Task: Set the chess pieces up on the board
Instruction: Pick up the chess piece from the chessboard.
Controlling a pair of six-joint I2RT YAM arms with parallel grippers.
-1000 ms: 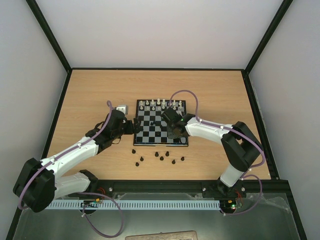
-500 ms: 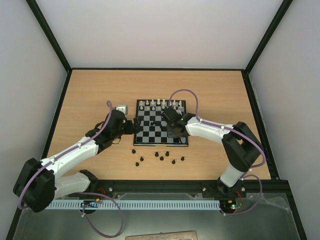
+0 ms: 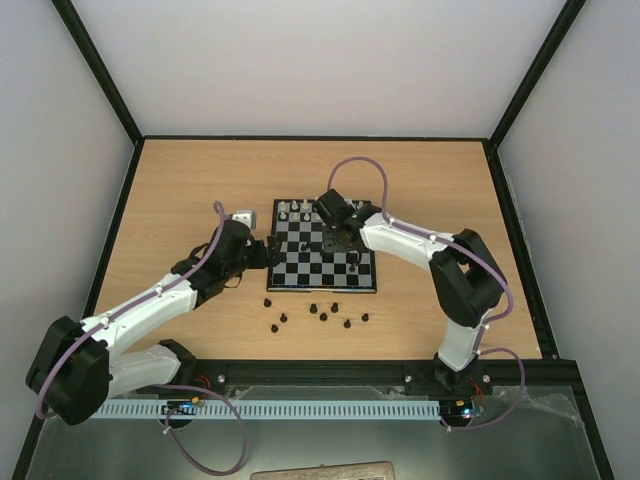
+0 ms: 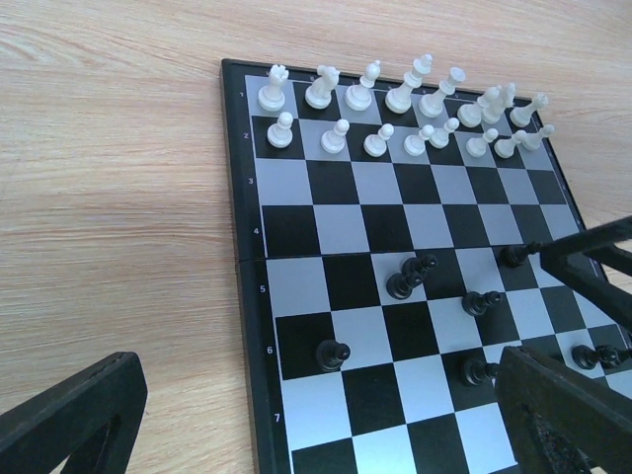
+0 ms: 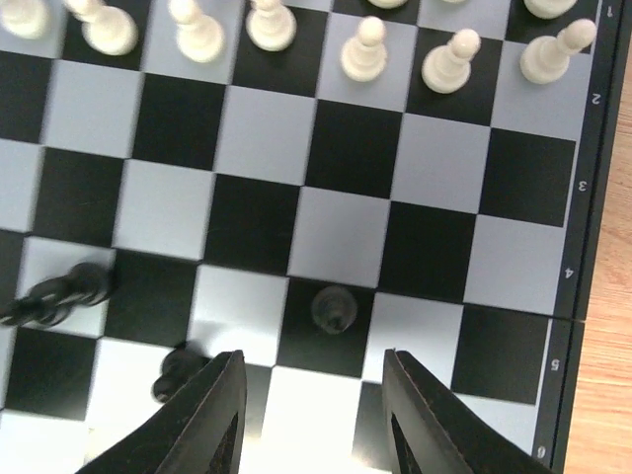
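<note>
One black pawn (image 5: 334, 308) stands free on the board (image 5: 590, 197), below the parted, empty right gripper (image 5: 311, 360). Raise that gripper straight up so you do not clip the pawn. The left gripper (image 3: 266, 252) sits wide open at the board's edge.

**A:** How is the light from above?

**B:** Bright and even, falling from overhead. The table (image 3: 200, 180) carries only soft, faint shadows beneath the arms, and the board (image 3: 300, 272) reads clearly.

**A:** And the left wrist view?

**B:** It is crisp in the middle. The left fingers (image 4: 69, 420) at 7 and 5 o'clock are dark and out of focus. The pale squares have a dull grey sheen.

**A:** The right wrist view?

**B:** Softer. The black pawn (image 5: 334, 309) at centre looks smeared, and the white pieces (image 5: 365, 49) at 12 o'clock are fuzzy. The squares at 6 o'clock, between the right fingers (image 5: 202, 420), wash out white.
</note>
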